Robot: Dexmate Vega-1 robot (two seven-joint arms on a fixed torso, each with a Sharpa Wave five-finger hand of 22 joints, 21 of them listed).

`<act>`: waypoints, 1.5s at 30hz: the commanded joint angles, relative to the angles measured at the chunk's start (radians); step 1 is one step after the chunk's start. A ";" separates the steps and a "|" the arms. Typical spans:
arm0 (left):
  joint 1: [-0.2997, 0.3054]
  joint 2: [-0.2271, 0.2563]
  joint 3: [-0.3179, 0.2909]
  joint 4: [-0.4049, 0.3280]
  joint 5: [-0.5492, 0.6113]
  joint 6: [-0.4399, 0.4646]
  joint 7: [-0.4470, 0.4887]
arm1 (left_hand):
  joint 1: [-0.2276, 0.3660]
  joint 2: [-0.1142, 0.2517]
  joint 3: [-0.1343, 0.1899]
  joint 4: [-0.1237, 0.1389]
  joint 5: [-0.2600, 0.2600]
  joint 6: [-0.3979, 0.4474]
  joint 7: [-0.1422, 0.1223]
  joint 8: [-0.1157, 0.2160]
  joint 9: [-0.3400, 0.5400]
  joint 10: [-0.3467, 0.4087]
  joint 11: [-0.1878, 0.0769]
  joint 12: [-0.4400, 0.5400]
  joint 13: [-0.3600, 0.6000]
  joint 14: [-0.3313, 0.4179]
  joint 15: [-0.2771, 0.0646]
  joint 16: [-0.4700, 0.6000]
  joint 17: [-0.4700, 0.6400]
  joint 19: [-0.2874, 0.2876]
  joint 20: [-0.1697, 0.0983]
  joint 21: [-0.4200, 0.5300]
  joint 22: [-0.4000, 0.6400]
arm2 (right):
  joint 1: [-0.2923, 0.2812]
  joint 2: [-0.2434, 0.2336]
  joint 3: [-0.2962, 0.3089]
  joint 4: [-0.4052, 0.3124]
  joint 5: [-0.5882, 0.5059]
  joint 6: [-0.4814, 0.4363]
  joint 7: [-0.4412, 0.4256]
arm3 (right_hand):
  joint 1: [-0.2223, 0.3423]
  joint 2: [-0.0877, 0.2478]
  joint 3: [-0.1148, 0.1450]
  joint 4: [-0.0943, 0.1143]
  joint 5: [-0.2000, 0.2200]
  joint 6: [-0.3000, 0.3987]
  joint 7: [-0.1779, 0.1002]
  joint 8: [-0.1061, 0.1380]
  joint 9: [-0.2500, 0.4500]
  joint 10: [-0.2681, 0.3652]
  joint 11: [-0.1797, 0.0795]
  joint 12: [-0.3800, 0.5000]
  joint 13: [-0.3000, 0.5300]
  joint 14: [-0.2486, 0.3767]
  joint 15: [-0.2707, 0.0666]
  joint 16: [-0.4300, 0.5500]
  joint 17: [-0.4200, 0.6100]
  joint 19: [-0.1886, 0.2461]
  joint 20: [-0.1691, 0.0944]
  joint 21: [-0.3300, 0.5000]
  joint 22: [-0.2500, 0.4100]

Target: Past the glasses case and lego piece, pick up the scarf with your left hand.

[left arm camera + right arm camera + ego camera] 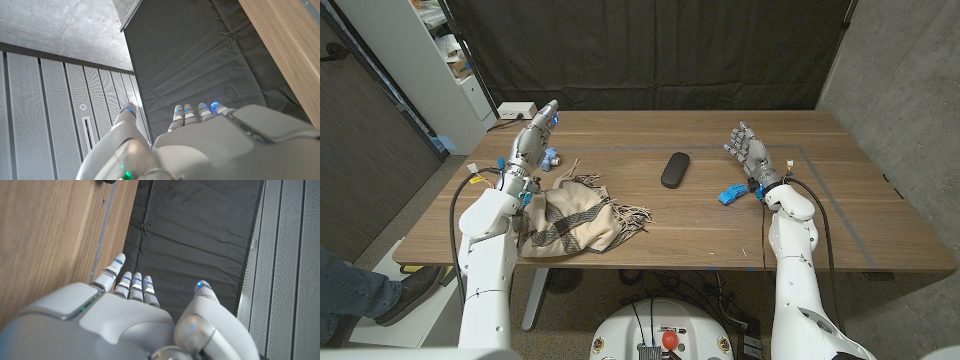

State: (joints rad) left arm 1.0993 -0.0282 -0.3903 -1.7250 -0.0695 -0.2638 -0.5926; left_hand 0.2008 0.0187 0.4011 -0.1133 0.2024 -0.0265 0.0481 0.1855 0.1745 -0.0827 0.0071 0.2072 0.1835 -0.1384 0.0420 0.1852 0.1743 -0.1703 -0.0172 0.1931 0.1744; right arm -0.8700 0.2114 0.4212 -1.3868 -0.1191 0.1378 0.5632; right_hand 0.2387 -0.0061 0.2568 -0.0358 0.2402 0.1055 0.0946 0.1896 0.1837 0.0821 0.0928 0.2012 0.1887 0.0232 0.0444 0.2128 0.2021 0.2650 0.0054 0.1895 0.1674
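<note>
A beige plaid scarf (570,215) with fringed ends lies bunched on the table's left part, partly under my left forearm. My left hand (535,133) is raised above the table behind the scarf, fingers (192,112) stretched out and holding nothing. The black glasses case (674,169) lies near the table's middle. A blue lego piece (730,194) sits close to my right wrist. My right hand (748,150) is lifted over the right part of the table, fingers (131,282) spread and empty.
A small blue and white object (551,156) sits by my left hand. A white power strip (517,110) lies at the far left corner. A white shelf (445,60) stands left of the table. A person's leg and shoe (380,290) show at bottom left.
</note>
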 commanded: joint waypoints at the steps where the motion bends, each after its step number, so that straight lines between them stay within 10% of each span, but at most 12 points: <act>1: 0.031 0.003 -0.020 -0.025 -0.006 -0.022 -0.007 | 0.011 0.003 -0.001 -0.007 -0.006 0.005 0.002 0.008 0.003 0.006 0.000 0.007 0.006 0.004 0.001 0.006 0.003 -0.007 0.007 0.005 0.003 | 0.000 0.001 -0.003 0.017 0.000 0.014 -0.007 | 0.002 0.009 0.002 -0.005 0.004 0.008 -0.005 0.006 0.004 0.000 -0.002 -0.004 0.001 -0.002 0.001 0.000 0.006 -0.003 -0.003 0.000 0.004; 45: 0.115 -0.009 -0.060 -0.044 -0.001 -0.185 -0.007 | 0.016 0.004 -0.003 -0.012 -0.008 0.029 -0.003 0.011 0.003 0.017 -0.001 0.008 0.006 0.016 -0.001 0.005 0.003 -0.005 0.018 0.004 0.003 | 0.023 -0.014 -0.009 0.025 -0.012 0.010 -0.006 | -0.002 0.010 -0.001 -0.009 0.004 0.010 -0.006 0.006 0.004 0.004 -0.003 -0.004 0.001 0.001 0.001 -0.002 0.007 -0.002 -0.003 0.002 0.003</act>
State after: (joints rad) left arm 1.1974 -0.0293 -0.4475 -1.7753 -0.0537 -0.3999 -0.5920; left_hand 0.2047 0.0227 0.3970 -0.1173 0.1950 -0.0032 0.0463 0.1925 0.1744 -0.0702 0.0054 0.2118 0.1835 -0.1267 0.0401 0.1852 0.1743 -0.1738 -0.0033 0.1931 0.1743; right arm -0.8567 0.2053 0.4136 -1.3684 -0.1268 0.1482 0.5516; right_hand 0.2349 -0.0023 0.2526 -0.0399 0.2401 0.1108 0.0893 0.1896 0.1836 0.0856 0.0892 0.2012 0.1884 0.0232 0.0443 0.2128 0.2071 0.2651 0.0053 0.1895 0.1677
